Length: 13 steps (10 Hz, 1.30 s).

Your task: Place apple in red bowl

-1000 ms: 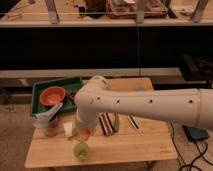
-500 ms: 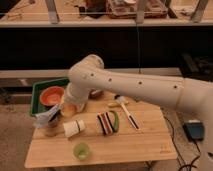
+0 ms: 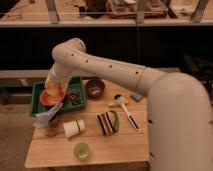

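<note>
Swinging further left since half a second back, the arm (image 3: 115, 70) now reaches out over the green tray (image 3: 36, 94) at the table's back-left corner, where earlier its elbow sat nearer the middle of the table.

Only one camera view to go on. The gripper (image 3: 54, 88) is down at the end of that white arm, right over the red bowl (image 3: 51, 98), which sits inside the tray. From here I can't tell how the hand is set, it's folded in under the wrist. Can't pick out the apple either; there's a yellowish-orange patch where the gripper meets the bowl, but I wouldn't swear to it.

Stuff around: a dark maroon bowl (image 3: 95, 88) just right of the tray, and some small dark item (image 3: 74, 98) inside the tray beside the red bowl. A crumpled pale bag (image 3: 47, 116) hangs off the tray's front edge. On the wooden table (image 3: 120, 145) there's a white cup on its side (image 3: 73, 128), a flat pale green round thing (image 3: 81, 150) near the front, a striped dark packet (image 3: 105, 122) with a green vegetable (image 3: 115, 120) against it, and a long utensil (image 3: 126, 110) to the right. The big arm link fills the right of the picture and hides that side of the table.
</note>
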Tool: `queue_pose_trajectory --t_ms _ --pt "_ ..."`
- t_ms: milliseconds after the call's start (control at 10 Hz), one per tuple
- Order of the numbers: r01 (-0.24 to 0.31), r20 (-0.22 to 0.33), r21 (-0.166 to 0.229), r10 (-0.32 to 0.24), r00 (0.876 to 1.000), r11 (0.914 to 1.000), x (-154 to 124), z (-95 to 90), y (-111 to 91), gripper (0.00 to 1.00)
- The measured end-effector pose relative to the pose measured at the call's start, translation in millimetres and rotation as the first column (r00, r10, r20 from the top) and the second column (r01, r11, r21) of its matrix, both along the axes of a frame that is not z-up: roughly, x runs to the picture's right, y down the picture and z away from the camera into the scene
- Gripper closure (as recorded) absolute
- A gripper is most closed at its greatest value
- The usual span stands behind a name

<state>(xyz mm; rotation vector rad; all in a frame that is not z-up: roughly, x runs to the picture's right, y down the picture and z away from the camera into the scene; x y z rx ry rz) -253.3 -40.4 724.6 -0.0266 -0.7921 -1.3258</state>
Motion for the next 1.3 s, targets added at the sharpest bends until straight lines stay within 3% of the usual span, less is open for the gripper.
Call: queue_pose_trajectory --t_ms 200,300,400,500,700,1000,1300 --pt "-0.044 0.002 -0.016 0.044 0.999 0.9989 -4.8 37.1 -28.0 0.50" --pt "-0.058 0.000 -0.027 0.058 0.998 0.9980 -7.3 52.3 -32.7 0.50" --pt "-0.070 -0.006 -0.042 0.070 0.998 0.9966 -13.4 73.1 -31.7 0.48" --pt "-0.079 -0.010 -0.054 0.078 0.997 0.9954 -23.4 93.5 -23.3 0.39" --pt "-0.099 -0.024 -0.077 0.097 0.995 0.9921 -40.4 115.4 -6.2 0.24" --pt "-0.116 -0.049 -0.109 0.111 0.993 0.9872 -53.4 137.8 13.0 0.23" --pt "-0.151 -0.056 -0.107 0.145 0.988 0.9828 -48.2 135.0 12.0 0.23"
